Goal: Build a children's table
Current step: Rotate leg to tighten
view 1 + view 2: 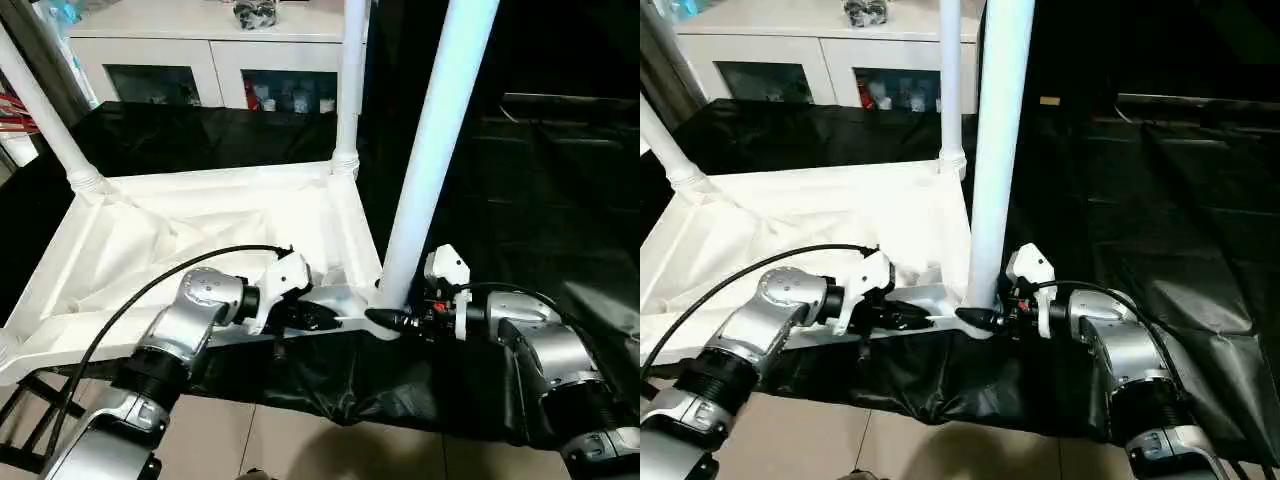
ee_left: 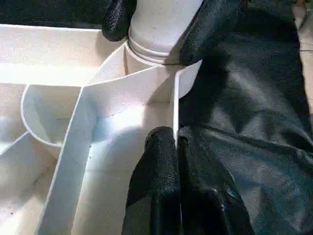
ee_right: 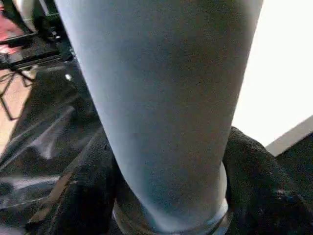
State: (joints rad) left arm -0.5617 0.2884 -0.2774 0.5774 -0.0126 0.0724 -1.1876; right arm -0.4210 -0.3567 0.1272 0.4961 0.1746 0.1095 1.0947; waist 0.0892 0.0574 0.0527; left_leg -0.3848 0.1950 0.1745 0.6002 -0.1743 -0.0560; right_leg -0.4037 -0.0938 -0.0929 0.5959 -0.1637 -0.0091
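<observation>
The white tabletop (image 1: 200, 230) lies upside down on the black-draped table, ribbed underside up. A white leg (image 1: 430, 150) stands upright in its near right corner socket. Another leg (image 1: 350, 80) stands in the far right corner and a third (image 1: 40, 110) leans out of the far left corner. My left gripper (image 1: 325, 320) is shut on the thin near rim wall (image 2: 146, 88) of the tabletop, just left of that socket. My right gripper (image 1: 385, 318) reaches in from the right, with a black finger (image 3: 254, 181) pressed on each side of the near leg's base.
A white cabinet (image 1: 210, 60) with glass doors stands behind the black-draped table (image 1: 520, 200). The black cloth hangs over the table's near edge above a tiled floor (image 1: 330, 450). A black metal frame (image 1: 20, 400) stands at the lower left.
</observation>
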